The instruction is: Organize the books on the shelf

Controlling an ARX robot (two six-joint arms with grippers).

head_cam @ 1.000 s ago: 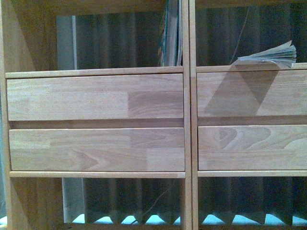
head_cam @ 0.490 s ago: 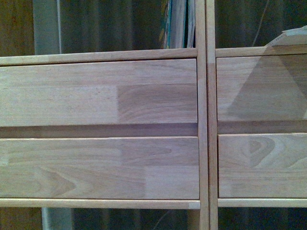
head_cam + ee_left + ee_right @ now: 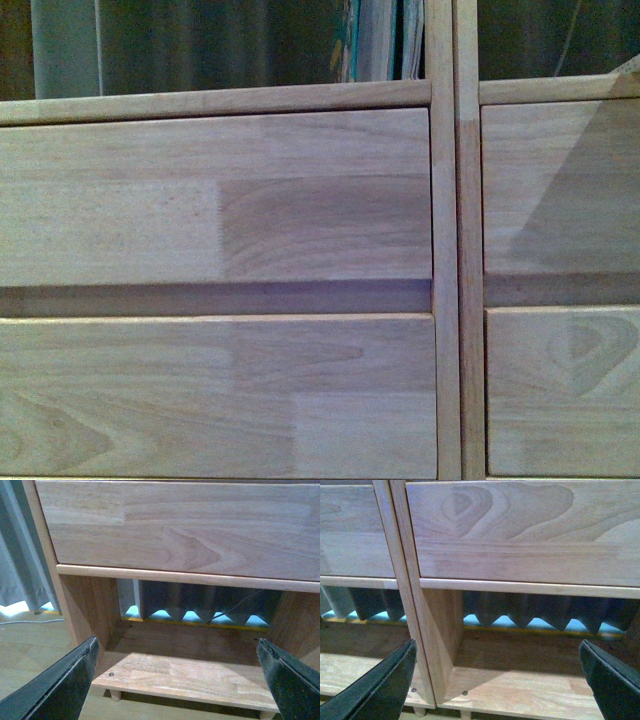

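The front camera is sitting close against the light wood shelf [image 3: 215, 100], so plain drawer fronts [image 3: 215, 195] are filling most of its view, two stacked on each side of the vertical divider [image 3: 445, 250]. In the open cubby above the left drawers, a few thin books [image 3: 382, 38] are standing upright against the divider, with a teal book [image 3: 349, 40] showing its edge on their left; only their lower parts are showing. At the far right edge, a pale corner of what may be a paperback [image 3: 630, 66] is poking over the ledge of the neighbouring cubby and casting a slanted shadow on the drawer below. A dark pleated curtain [image 3: 200, 45] is hanging behind the backless cubbies. The left end effector [image 3: 176, 644] is hovering with its dark fingers [image 3: 60, 685] spread wide and gripping nothing, facing the bottom cubby [image 3: 190, 675] under a drawer front. The right end effector [image 3: 497, 646] is likewise spread and empty, facing the lower cubbies beside an upright panel [image 3: 402, 580]. Neither is touching the shelf or any book.
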